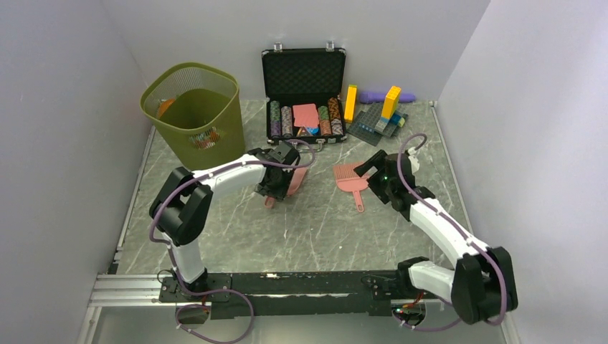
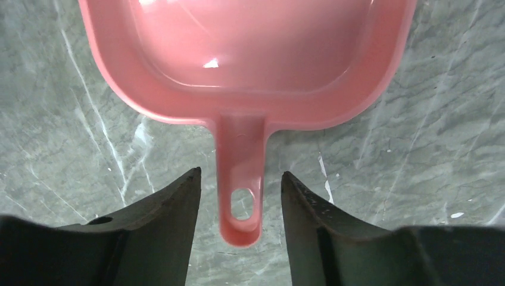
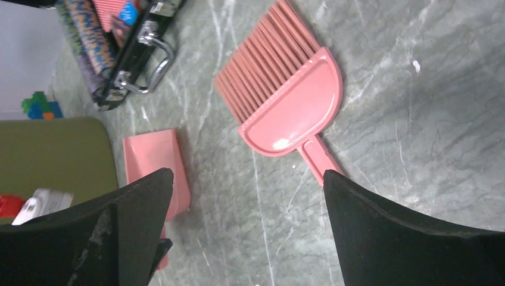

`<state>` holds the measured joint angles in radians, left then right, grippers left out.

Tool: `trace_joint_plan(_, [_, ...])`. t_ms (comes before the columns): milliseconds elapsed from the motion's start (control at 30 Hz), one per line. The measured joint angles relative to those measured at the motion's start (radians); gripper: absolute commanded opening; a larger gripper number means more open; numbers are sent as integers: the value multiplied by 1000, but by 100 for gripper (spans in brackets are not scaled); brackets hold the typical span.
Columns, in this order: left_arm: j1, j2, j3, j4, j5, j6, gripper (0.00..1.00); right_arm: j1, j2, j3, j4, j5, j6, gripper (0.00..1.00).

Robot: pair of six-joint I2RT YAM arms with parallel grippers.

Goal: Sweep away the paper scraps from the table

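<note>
Overhead, the grey-green table (image 1: 308,229) sits between pale walls. Beyond the left gripper (image 1: 278,190) stand an olive bin (image 1: 193,107) and an open chip case (image 1: 304,75), and what look like coloured paper scraps (image 1: 204,138) show through the bin's mesh. From the left wrist, spread fingers (image 2: 178,202) flank the pink dustpan (image 2: 250,59) handle without touching it. From the right wrist, the right gripper (image 3: 247,174) gapes wide, with the pink brush (image 3: 292,107) lying flat just ahead on veined marble.
</note>
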<state>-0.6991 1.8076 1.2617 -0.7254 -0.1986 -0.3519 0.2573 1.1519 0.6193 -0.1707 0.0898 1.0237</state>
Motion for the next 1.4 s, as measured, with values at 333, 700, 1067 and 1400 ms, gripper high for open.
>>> trace_joint_plan(333, [0, -240, -71, 23, -50, -6, 99, -10, -293, 5, -99, 39, -217, 99])
trace_joint_plan(700, [-1, -790, -349, 128, -116, -13, 99, -11, -607, 3, -124, -68, -523, 94])
trace_joint_plan(1067, [-5, -1266, -678, 280, -102, -99, 99, -11, -794, -33, -184, -106, -589, 100])
trace_joint_plan(1400, [-5, -1484, -851, 306, -142, -166, 99, -12, -822, -55, -248, -99, -587, 100])
